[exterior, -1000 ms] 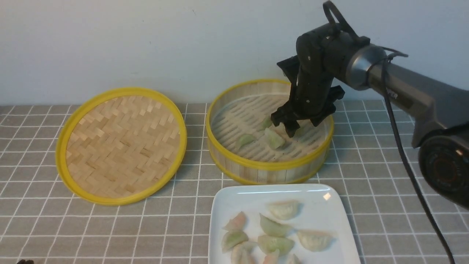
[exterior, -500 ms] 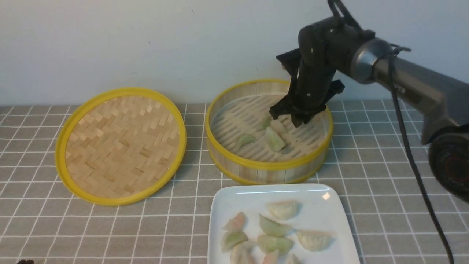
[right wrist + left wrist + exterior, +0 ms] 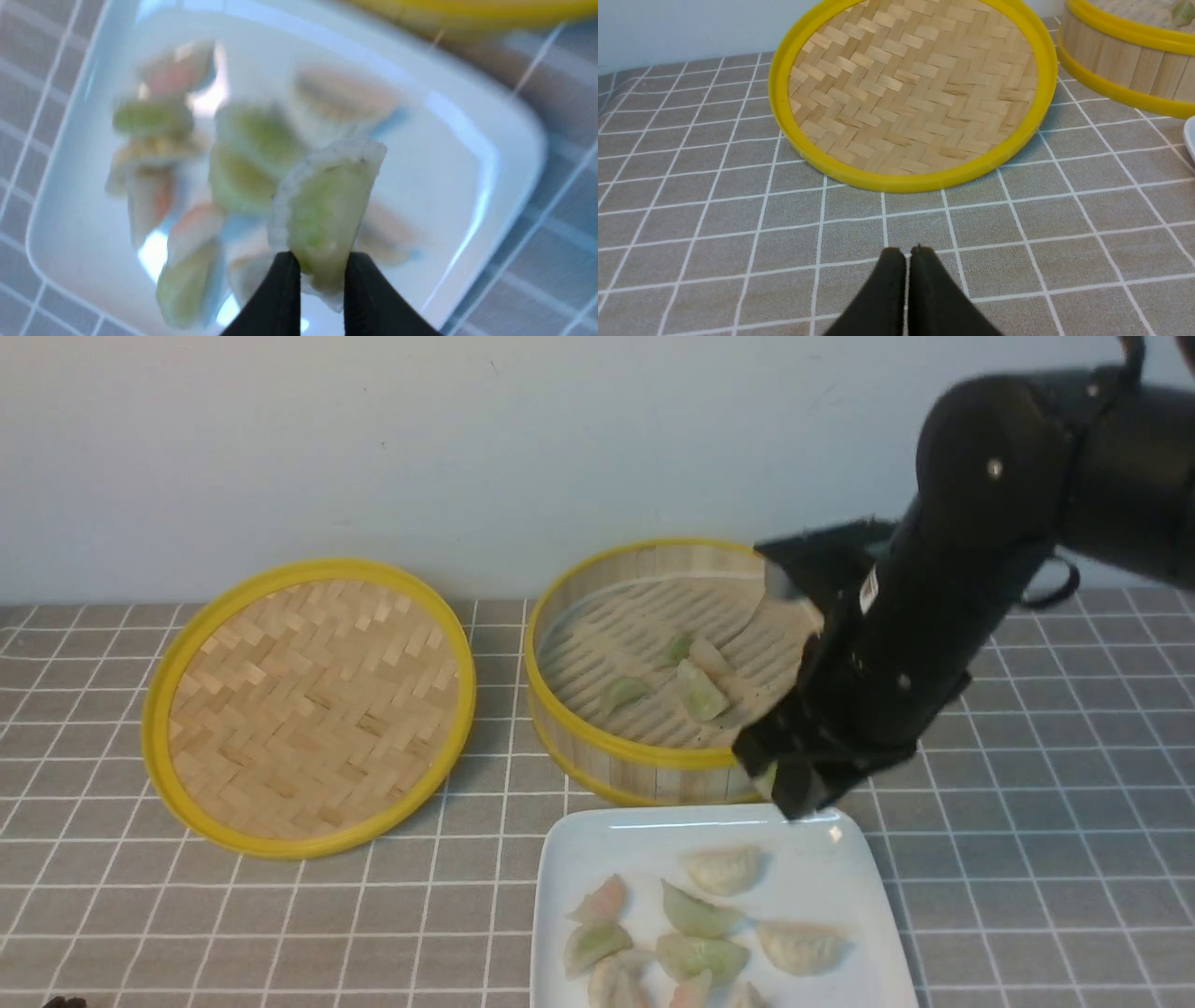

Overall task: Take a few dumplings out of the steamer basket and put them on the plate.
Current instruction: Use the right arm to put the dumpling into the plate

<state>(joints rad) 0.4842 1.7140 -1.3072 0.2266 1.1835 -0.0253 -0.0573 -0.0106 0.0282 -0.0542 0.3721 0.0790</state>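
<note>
Pinching one pale green dumpling [image 3: 327, 205] between its two fingertips, the right gripper [image 3: 322, 263] is in the air above the plate [image 3: 868, 952]. The dumpling is tilted, and its pleated edge shows well in the right wrist view. On the plate lie several other dumplings [image 3: 702, 957], some green, some whitish and some with an orange-pink colour; a few of them are touching. The plate stands on the tiled-pattern table [image 3: 420, 896], and its near part is cut off in the front view.

Just beyond the plate stands the steamer basket [image 3: 677, 759], upright and with its mouth open. On its slatted floor I can see four dumplings [image 3: 700, 693], three green and one pale; the right arm hides a part of the basket. To the left of the plate, and farther than its far edge, is the woven lid [image 3: 308, 709] with yellow rim. The left gripper [image 3: 908, 252], well to the left of the plate, has its fingertips pressed together, with nothing between them.
</note>
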